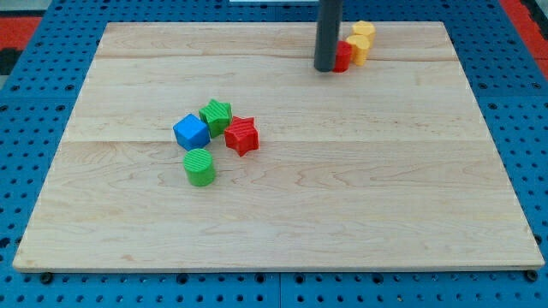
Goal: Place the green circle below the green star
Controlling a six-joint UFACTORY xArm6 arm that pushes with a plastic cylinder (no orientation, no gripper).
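The green circle [199,167] lies left of the board's middle. The green star [216,115] sits just above it and slightly to the right, a small gap apart. A blue cube [191,132] touches the star on its left and a red star [242,135] touches it on its right. My tip [325,68] stands near the view's top, right of centre, far from the green blocks. It is right against a red block [342,56].
Two yellow blocks [360,41] sit just right of the red block near the board's top edge. The wooden board [282,214] rests on a blue pegboard surface [26,128].
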